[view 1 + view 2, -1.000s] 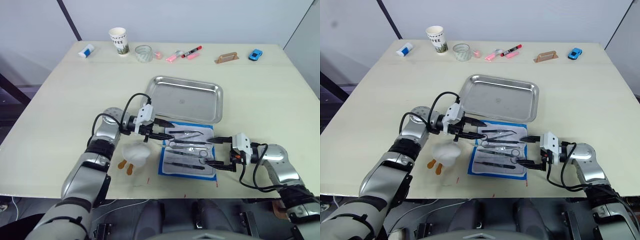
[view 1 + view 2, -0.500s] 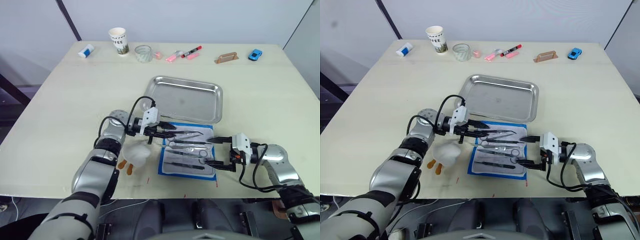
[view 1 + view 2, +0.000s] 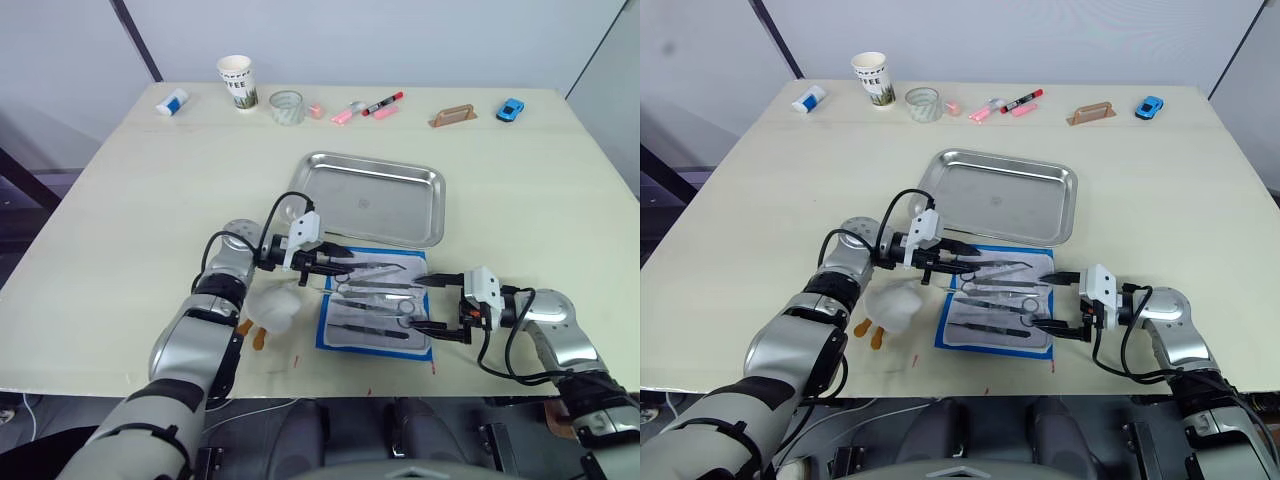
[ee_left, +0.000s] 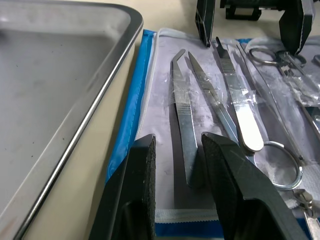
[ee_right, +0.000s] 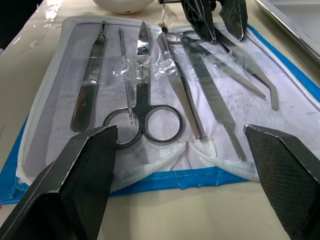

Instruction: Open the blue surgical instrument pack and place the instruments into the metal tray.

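On the table [image 3: 120,240], the pack [image 3: 376,311] is laid open just in front of the tray [image 3: 372,197], with the instruments [image 5: 150,95] kept on its pale lining. The left gripper [image 4: 177,165] is placed at the pack's left end, its fingers parted on both sides of curved forceps [image 4: 182,127], not closed. The right gripper [image 3: 432,304] is held wide apart at the pack's right edge, nothing being grasped.
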You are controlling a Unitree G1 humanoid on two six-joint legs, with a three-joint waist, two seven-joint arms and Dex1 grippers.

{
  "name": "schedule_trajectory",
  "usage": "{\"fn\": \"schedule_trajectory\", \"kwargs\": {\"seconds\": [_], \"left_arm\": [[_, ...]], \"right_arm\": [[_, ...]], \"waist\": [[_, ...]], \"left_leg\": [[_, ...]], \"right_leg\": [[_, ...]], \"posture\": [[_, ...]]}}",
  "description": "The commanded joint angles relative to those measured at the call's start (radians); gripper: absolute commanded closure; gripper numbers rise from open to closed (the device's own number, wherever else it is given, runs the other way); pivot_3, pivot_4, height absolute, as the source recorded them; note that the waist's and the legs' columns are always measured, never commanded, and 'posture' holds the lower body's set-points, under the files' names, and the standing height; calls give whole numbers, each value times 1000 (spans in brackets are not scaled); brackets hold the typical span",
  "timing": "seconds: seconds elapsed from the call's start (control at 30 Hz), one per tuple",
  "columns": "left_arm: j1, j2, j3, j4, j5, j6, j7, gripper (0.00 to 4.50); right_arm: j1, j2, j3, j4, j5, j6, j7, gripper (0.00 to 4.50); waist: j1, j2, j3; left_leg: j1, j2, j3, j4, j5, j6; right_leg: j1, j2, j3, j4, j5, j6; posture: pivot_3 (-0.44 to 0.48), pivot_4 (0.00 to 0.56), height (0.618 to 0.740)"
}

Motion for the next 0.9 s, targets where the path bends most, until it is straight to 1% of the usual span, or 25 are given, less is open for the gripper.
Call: {"fn": "schedule_trajectory", "kwargs": {"seconds": [0.03, 0.07, 0.1, 0.13, 0.17, 0.2, 0.23, 0.27, 0.37, 0.5, 0.9], "left_arm": [[-8, 12, -17, 23, 50, -14, 15, 2918], [-7, 12, -19, 25, 56, -15, 15, 2918], [-6, 12, -23, 27, 64, -15, 15, 3183], [-6, 12, -25, 27, 70, -15, 14, 3183], [-4, 11, -26, 27, 74, -14, 10, 3584], [-2, 11, -28, 27, 79, -16, 5, 3810], [0, 12, -32, 27, 86, -14, 1, 4217], [1, 13, -35, 27, 92, -15, -1, 4458], [3, 11, -35, 27, 98, -12, 2, 4458], [-2, -8, -17, 11, 74, 18, -6, 4458], [-41, -36, -21, -75, 76, 63, -18, 4458]], "right_arm": [[28, 11, 35, 30, -50, 10, -20, 90], [28, 10, 35, 30, -50, 9, -20, 90], [27, 11, 36, 30, -50, 9, -20, 90], [27, 11, 36, 30, -50, 9, -20, 90], [27, 10, 36, 30, -49, 9, -20, 90], [26, 10, 36, 31, -50, 9, -20, 90], [25, 9, 36, 32, -50, 9, -19, 90], [24, 9, 36, 33, -50, 9, -19, 90], [22, 8, 36, 36, -50, 8, -17, 90], [20, 7, 37, 37, -50, 8, -16, 90], [22, 9, 45, 38, -57, 8, -15, 90]], "waist": [[0, -1, -1], [0, -1, -1], [0, -1, -2], [0, -1, -2], [1, -1, -2], [1, -1, -2], [1, -1, -2], [1, -1, -3], [1, -1, -3], [1, -1, -3], [3, -1, -3]], "left_leg": [[0, 0, 0, 0, 0, 0], [0, 0, 0, 0, 0, 0], [1, 0, 0, 0, 0, 0], [1, 0, 0, 0, 0, 0], [1, 0, 0, 0, 0, 0], [1, 0, 0, 0, 0, 0], [1, 0, 0, 0, 0, 0], [1, 0, 0, 0, 0, 0], [2, 0, 0, 0, 0, 0], [2, 0, 0, 0, 0, 0], [2, 0, -1, 0, 0, 0]], "right_leg": [[0, 0, 0, 0, 0, 0], [0, 0, 0, 0, 0, 0], [1, 0, 0, 0, 0, 0], [1, 0, 0, 0, 0, 0], [1, 0, 0, 0, 0, 0], [1, 0, 0, 0, 0, 0], [1, 0, 0, 0, 0, 0], [1, 0, 0, 0, 0, 0], [2, 0, 0, 0, 0, 0], [2, 0, 0, 0, 0, 0], [3, 0, -1, 0, 0, 0]], "posture": [[0, 150, 725], [0, 150, 725], [0, 150, 725], [0, 150, 725], [0, 150, 725], [0, 150, 725], [0, 150, 725], [0, 150, 725], [0, 150, 725], [0, 150, 725], [0, 150, 725]]}}
